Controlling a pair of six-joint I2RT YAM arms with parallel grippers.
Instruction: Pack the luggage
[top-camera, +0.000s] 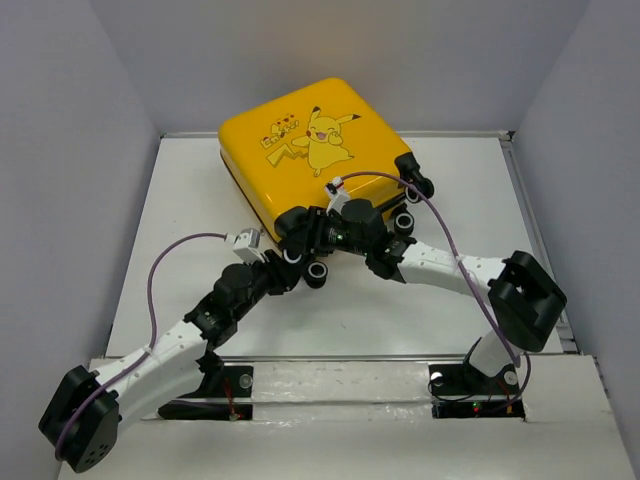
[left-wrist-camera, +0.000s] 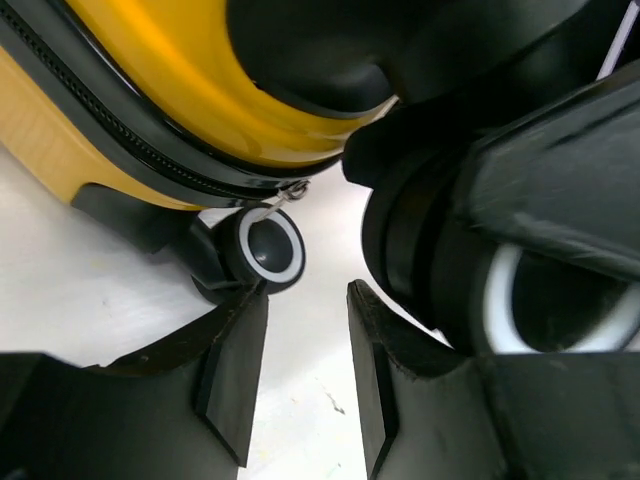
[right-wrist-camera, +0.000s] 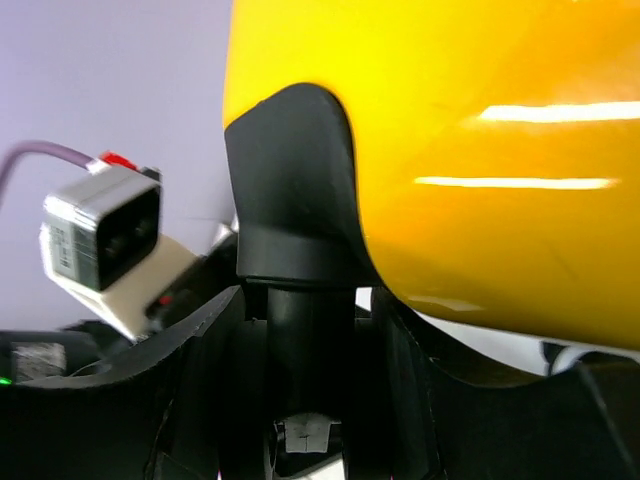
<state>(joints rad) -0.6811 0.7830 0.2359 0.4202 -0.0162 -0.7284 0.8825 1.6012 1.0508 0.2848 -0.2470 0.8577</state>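
Note:
The luggage (top-camera: 310, 150), a yellow hard-shell case with a cartoon print, lies flat and shut at the back of the table. Its black-and-white casters face the arms. In the right wrist view, my right gripper (right-wrist-camera: 310, 330) is shut on the black stem of a corner caster (right-wrist-camera: 290, 200) under the yellow shell (right-wrist-camera: 450, 150). My left gripper (left-wrist-camera: 307, 295) is open with only bare table between its fingers. It sits just below a caster wheel (left-wrist-camera: 268, 248) and the zipper pull (left-wrist-camera: 290, 190). From above, both grippers meet at the case's near corner (top-camera: 300, 245).
A black caster wheel (left-wrist-camera: 520, 200) crowds the left gripper's right side. White walls (top-camera: 130, 230) fence the table (top-camera: 400, 310) on both sides. Two more casters (top-camera: 415, 200) stick out at the case's right corner. Purple cables (top-camera: 450, 230) loop above both arms.

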